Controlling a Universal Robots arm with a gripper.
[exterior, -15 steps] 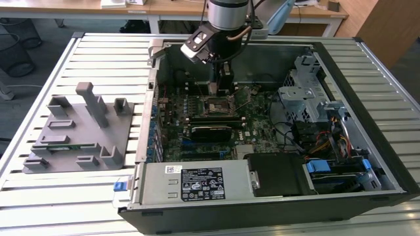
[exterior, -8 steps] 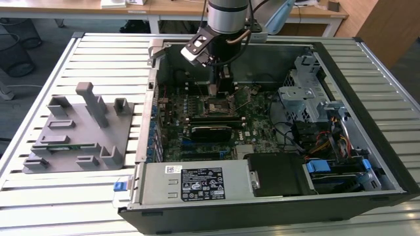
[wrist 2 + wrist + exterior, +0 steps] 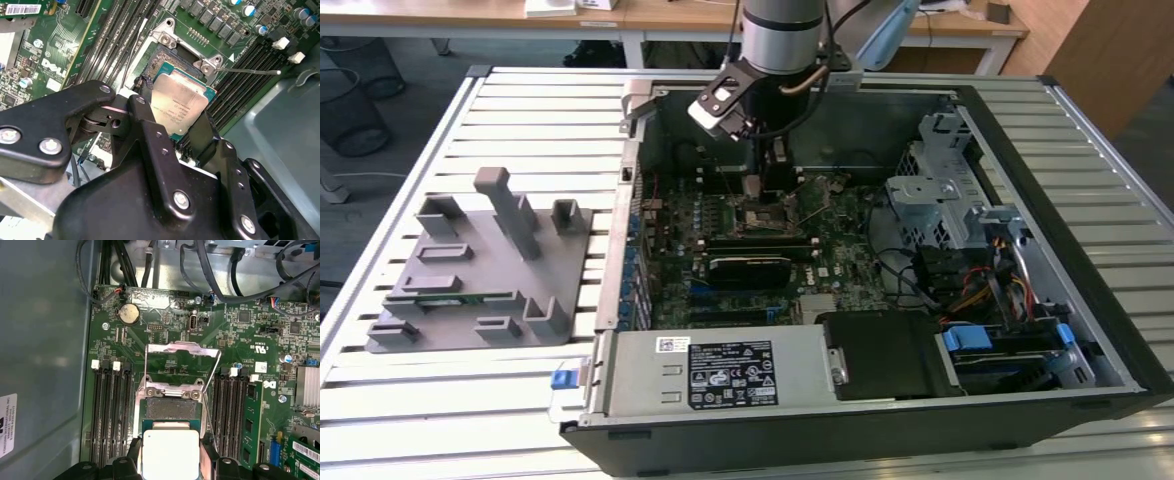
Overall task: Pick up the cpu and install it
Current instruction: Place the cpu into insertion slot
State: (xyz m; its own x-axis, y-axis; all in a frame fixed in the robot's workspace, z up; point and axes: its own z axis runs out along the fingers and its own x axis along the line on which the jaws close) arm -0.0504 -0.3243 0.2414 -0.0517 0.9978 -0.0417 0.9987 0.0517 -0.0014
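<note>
Cpu (image 3: 182, 107): silvery top up, just above the socket (image 3: 167, 408), not yet seated.
Gripper (image 3: 172, 111): jaws narrow, clamped on the cpu's opposite edges, probably to leave its underside free.
Load plate (image 3: 182, 348): flipped up beyond the socket, baring it.
Lever (image 3: 212, 377): raised beside the socket.

Faint print on cpu (image 3: 181, 106), power-supply label (image 3: 727, 372) — none legible.
</note>
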